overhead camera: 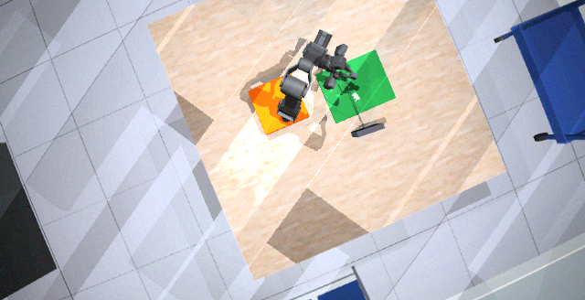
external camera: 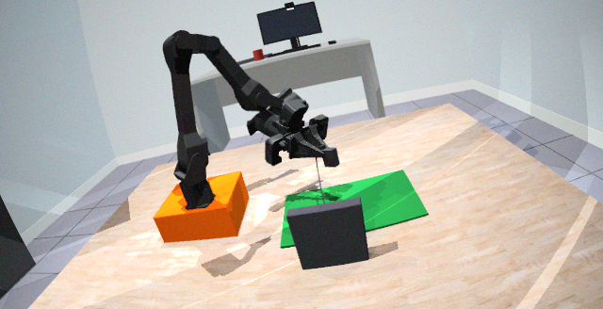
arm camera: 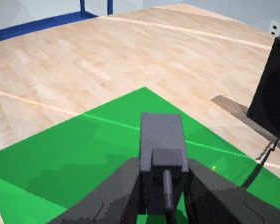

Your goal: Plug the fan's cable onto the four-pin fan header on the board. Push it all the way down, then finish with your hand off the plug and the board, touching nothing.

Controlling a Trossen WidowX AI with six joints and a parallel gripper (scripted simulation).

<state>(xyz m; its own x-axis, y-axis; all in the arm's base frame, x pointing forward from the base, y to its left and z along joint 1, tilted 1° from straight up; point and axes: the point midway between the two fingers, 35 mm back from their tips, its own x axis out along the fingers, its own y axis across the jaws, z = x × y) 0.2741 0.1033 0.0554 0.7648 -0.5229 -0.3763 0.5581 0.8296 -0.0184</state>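
The green board [overhead camera: 381, 91] [external camera: 400, 201] [arm camera: 116, 132] lies flat on the table. The fan [overhead camera: 368, 130] [external camera: 327, 235] [arm camera: 275, 95], a dark upright square, stands at its edge. My gripper [overhead camera: 350, 74] [external camera: 323, 151] [arm camera: 160, 168] is shut on the dark, blocky plug [external camera: 332, 157] [arm camera: 162, 135], held tilted above the board, touching neither board nor header. The thin cable [overhead camera: 358, 113] [external camera: 318, 172] [arm camera: 260, 170] runs from the fan towards the plug. The small white header [overhead camera: 356, 96] lies on the board nearer the fan; in the wrist view only a yellow speck [arm camera: 213, 168] shows there, and its pins cannot be made out.
The arm stands on an orange block [overhead camera: 267, 123] [external camera: 198, 226] beside the board. The fan rises above the board's near edge in the exterior view. A desk with a monitor [external camera: 289, 24] and a blue cart [overhead camera: 555, 71] stand beyond the table.
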